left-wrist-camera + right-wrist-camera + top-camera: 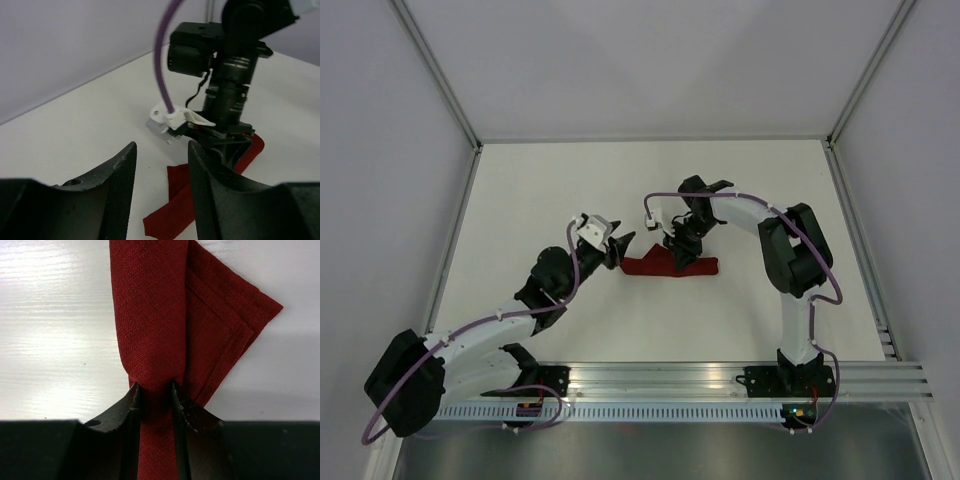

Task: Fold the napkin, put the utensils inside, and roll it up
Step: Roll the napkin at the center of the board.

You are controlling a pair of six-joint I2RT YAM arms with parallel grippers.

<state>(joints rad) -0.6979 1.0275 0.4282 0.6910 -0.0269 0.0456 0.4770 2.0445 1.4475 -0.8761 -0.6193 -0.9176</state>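
Dark red cloth lay as a long narrow band on the white table [570,190]. It was the napkin [672,267], gathered lengthwise and stretched across in front of both arms. From where I stood, everything else sat close around it.

The right gripper [682,250] stood over the napkin near its middle, pointing down. Its two black fingers [131,402] were pressed in on either side of the rolled part, pinching the cloth between them. In the right wrist view, a flat triangular flap [235,325] with a stitched hem stuck out from one side of the roll, beyond the pinch, and lay flat on the table.

The left gripper [618,250] was held high above the table, near the napkin's left end. Its fingers were spread, with bare table and part of the napkin showing in the gap, and they gripped nothing. In the left wrist view, the near end of the napkin lay partly behind one of those fingers. That finger did not touch the cloth. A purple cable [162,60] looped above the napkin, running to the right arm's wrist.
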